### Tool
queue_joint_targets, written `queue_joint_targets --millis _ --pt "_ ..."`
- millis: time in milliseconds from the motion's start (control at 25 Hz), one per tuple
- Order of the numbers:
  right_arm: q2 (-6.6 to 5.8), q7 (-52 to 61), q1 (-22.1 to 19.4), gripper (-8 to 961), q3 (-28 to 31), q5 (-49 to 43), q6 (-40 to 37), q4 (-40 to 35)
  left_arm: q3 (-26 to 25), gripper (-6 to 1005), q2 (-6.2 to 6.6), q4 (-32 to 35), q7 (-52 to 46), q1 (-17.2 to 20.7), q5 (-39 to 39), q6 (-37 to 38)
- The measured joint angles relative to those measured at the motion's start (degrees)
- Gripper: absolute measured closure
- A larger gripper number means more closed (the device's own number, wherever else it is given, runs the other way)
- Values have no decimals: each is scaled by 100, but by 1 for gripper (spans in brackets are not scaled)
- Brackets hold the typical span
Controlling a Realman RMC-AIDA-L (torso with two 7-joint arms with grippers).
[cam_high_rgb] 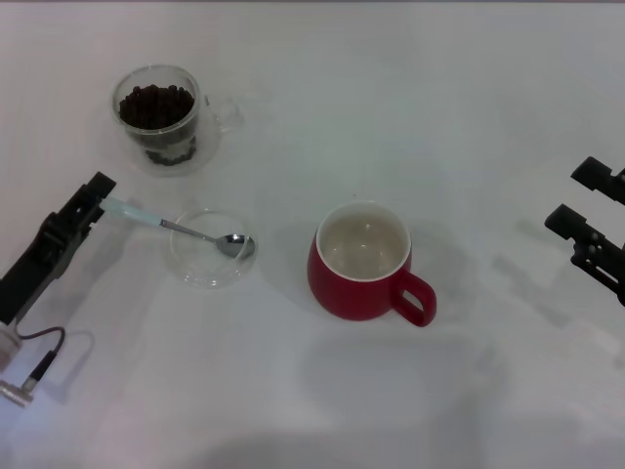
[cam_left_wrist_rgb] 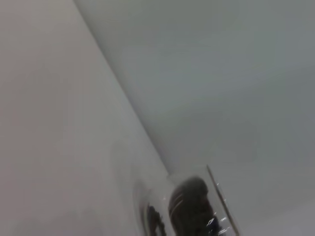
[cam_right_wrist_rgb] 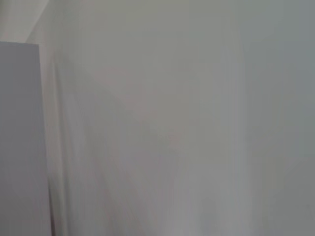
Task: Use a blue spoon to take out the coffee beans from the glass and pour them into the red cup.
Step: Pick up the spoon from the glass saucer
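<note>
blue spoon (cam_high_rgb: 181,228): pale-blue handle end at left gripper's open fingers, not yet gripped; metal bowl lies in a shallow clear glass dish (cam_high_rgb: 195,269), out past the fingertips toward the red cup
left gripper: part open at the spoon handle tip, low at the table's left side; arm body runs back off the frame edge
coffee beans (cam_high_rgb: 154,105): heaped in the glass, none seen loose
glass (cam_high_rgb: 159,119): clear mug beyond the left gripper, apart from it, upright, side handle faint
red cup (cam_high_rgb: 362,262): well off from the left gripper past the dish, between both grippers, upright, white inside, loop handle toward the right gripper
right gripper (cam_high_rgb: 586,200): at the right edge, partly cut off, two fingers spread, gripping nothing
hidden/unclear: spoon handle tip covered by gripper fingers; spoon bowl content too small to tell
left wrist view: only blurred glass (cam_left_wrist_rgb: 197,206) with dark beans, cut by frame edge; no spoon, no fingers
right wrist view: blank pale surface, nothing identifiable
table (cam_high_rgb: 469,117): plain white
</note>
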Motion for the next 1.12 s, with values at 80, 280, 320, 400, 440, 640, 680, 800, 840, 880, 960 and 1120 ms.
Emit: queue_joint_targets --millis 80,280,320,400,440,640,680,800,840,880,960,1120 --pt "4 0 7 341 0 0 8 0 4 397 0 1 -8 -53 35 -71" --pt "14 16 27 340 0 7 40 1 8 396 1 3 -35 -183 145 -255" --pt "17 20 35 340 2 7 45 1 8 396 1 3 -35 -195 152 -267" --pt "17 31 48 340 5 9 52 1 8 399 1 3 -29 -208 181 -276" --pt "15 43 58 340 7 8 60 1 7 401 1 3 -22 -215 193 -280" --pt "5 94 106 340 7 9 88 -1 7 409 -6 11 31 -266 357 -244" --pt "8 95 111 341 7 9 89 -1 7 409 -6 11 33 -273 358 -245" --pt "17 109 113 346 12 9 98 -1 6 409 -8 12 36 -281 361 -244" --pt "16 124 113 347 28 9 104 -1 4 409 -8 12 38 -281 361 -242" --pt "15 137 113 347 42 9 108 -2 -3 408 -8 12 42 -280 362 -238" --pt "14 160 116 347 63 9 112 -2 -26 408 -8 12 61 -264 356 -234" --pt "26 167 126 347 68 9 112 -1 -45 423 -8 12 72 -241 325 -229"
